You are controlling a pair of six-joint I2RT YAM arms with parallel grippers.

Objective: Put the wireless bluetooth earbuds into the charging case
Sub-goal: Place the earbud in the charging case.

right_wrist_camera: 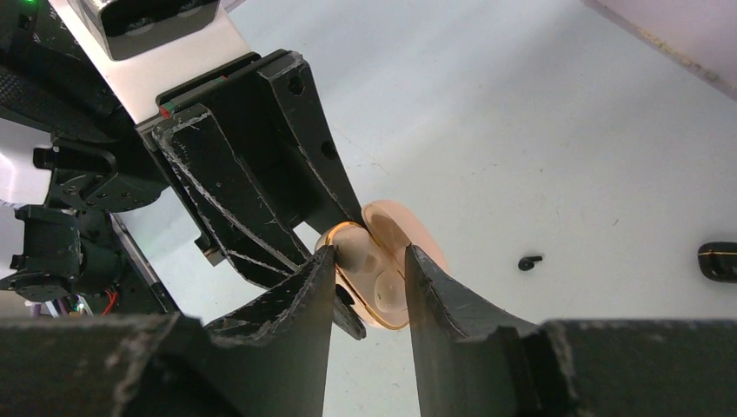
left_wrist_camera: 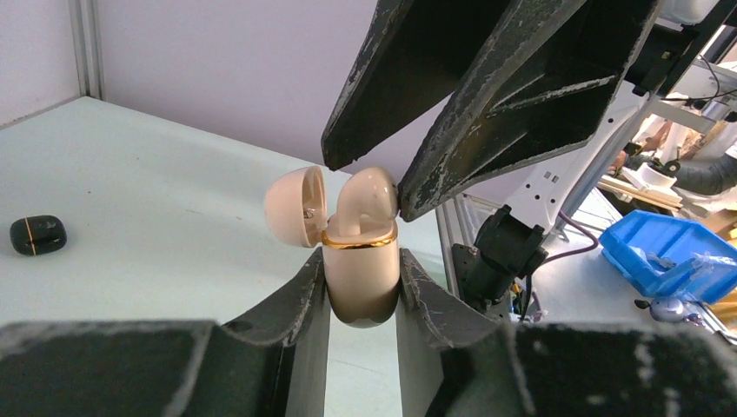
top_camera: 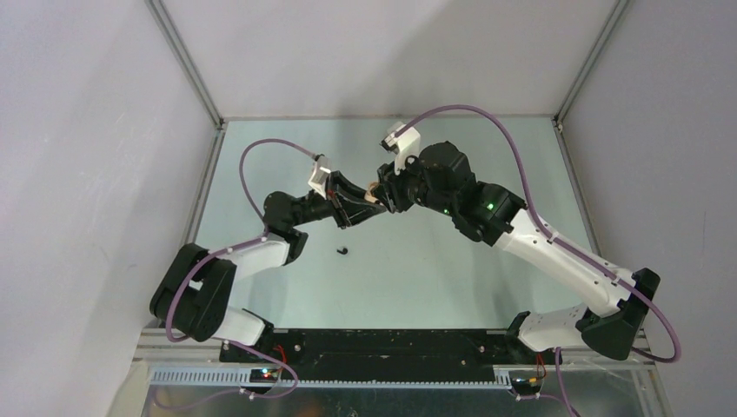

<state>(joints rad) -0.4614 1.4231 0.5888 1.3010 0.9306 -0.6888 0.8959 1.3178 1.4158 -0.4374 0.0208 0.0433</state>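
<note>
My left gripper (left_wrist_camera: 361,261) is shut on the cream charging case (left_wrist_camera: 361,287) and holds it upright above the table with its lid (left_wrist_camera: 291,204) swung open. A cream earbud (left_wrist_camera: 370,195) stands out of the case's gold rim. My right gripper (left_wrist_camera: 369,184) reaches down over it with its jaws a little apart. One fingertip (left_wrist_camera: 405,201) touches the bud and the other stands clear of it. In the right wrist view two cream buds (right_wrist_camera: 388,288) sit in the case (right_wrist_camera: 417,239) between my right gripper's fingers (right_wrist_camera: 369,261). A black earbud (top_camera: 341,251) lies loose on the table.
A black charging case (left_wrist_camera: 37,234) lies shut on the table, also visible at the right edge of the right wrist view (right_wrist_camera: 720,261). The black bud (right_wrist_camera: 528,261) lies near it. Grey walls with metal rails (top_camera: 187,65) close off the table.
</note>
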